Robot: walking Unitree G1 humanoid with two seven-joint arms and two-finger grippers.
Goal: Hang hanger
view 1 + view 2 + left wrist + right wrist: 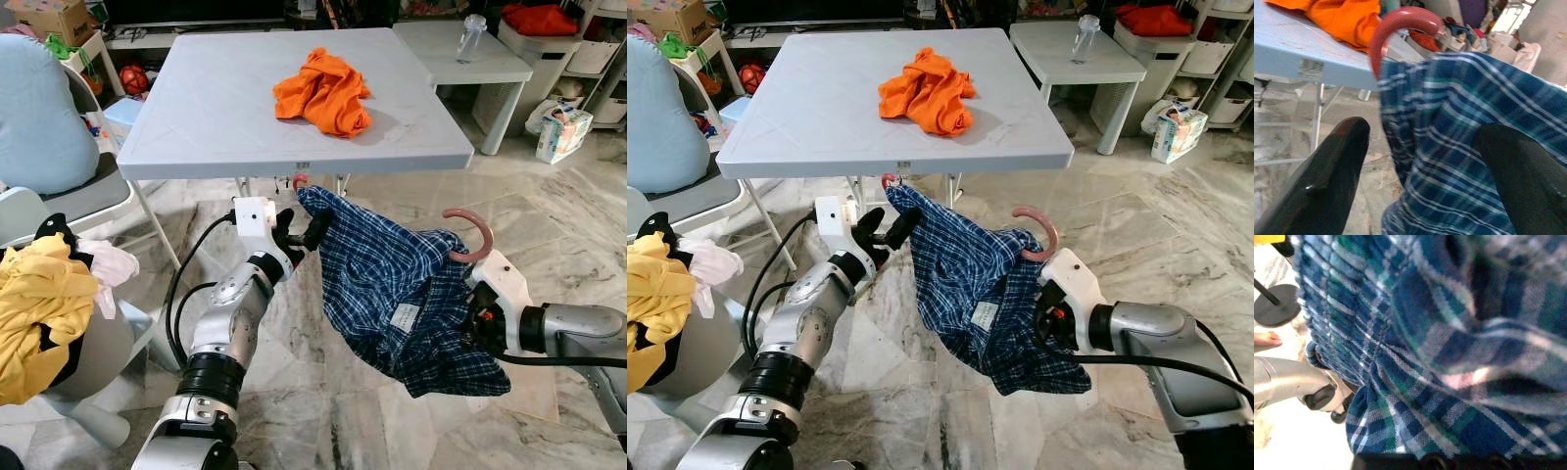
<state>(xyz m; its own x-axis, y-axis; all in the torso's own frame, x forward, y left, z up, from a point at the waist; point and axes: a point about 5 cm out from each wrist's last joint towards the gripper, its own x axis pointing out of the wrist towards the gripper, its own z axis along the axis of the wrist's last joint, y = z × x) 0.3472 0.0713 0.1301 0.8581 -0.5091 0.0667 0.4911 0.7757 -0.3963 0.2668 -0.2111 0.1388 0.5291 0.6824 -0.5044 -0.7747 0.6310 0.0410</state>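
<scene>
Room: marble floor (588, 225), a grey folding table (216, 108) just beyond both grippers, a crumpled orange garment (323, 91) on its top.

Left side: a chair with a light blue cushion (34, 113) and a pile of yellow cloth (34, 313), well apart from the left arm.

Left arm: bent at the elbow and reaching forward and up, wrist just below the table's near edge.

Left gripper (299, 230): its two black fingers (1327, 181) are spread apart, with the edge of the blue plaid shirt (392, 284) lying between them; whether they press on the cloth, I cannot tell.

Right arm: coming in from the right, forearm nearly level, wrist turned toward the shirt.

Right gripper (477, 318): at the shirt's right edge, holding the shirt just below the hook; it is buried in the plaid folds, so I cannot tell how far it is open or whether it grasps the hanger too.

Hanger: pink, its hook (470, 235) curls up just above the right gripper; another pink end (299, 180) pokes out of the shirt just above the left gripper, close under the table edge.

Shirt: draped between the two grippers, sagging below them.
</scene>
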